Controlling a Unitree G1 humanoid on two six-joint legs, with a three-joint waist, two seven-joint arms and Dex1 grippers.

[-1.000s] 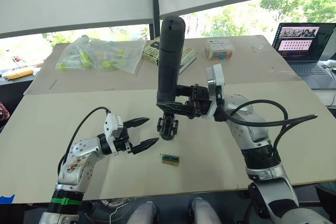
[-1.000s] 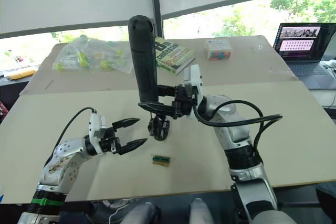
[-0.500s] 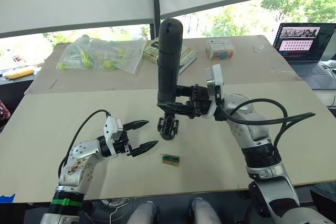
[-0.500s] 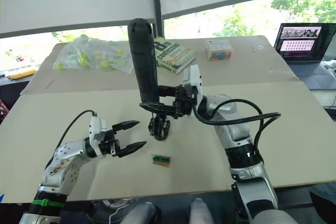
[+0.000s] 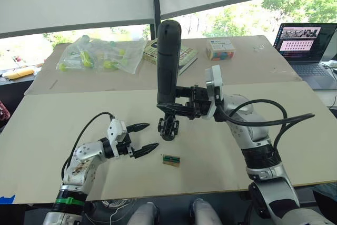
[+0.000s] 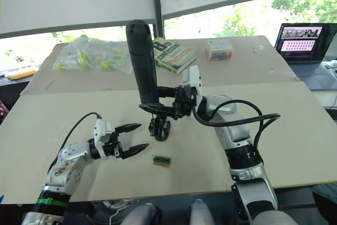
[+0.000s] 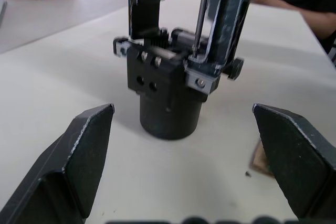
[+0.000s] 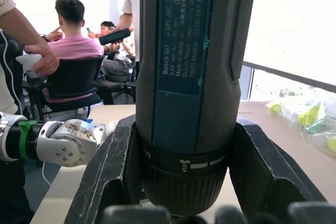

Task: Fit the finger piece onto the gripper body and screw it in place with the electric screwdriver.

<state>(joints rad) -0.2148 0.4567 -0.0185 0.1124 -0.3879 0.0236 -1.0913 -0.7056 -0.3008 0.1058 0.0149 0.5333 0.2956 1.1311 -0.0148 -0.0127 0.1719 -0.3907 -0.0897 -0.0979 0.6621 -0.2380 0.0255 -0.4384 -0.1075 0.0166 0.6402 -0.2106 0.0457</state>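
Since a second ago the left gripper (image 5: 143,138) has edged closer to the gripper body (image 5: 168,126), its jaws spread wide and empty. Upright over that body stands the electric screwdriver (image 5: 168,61), clamped by the right gripper (image 5: 181,106), bit end down. A small green-and-brown block (image 5: 170,159) lies on the table (image 5: 47,125) just in front of the body. From the left wrist the body's round base (image 7: 169,111) and screw holes show between the two fingers (image 7: 79,156). From the right wrist the screwdriver's printed label (image 8: 181,51) shows, and seated people behind.
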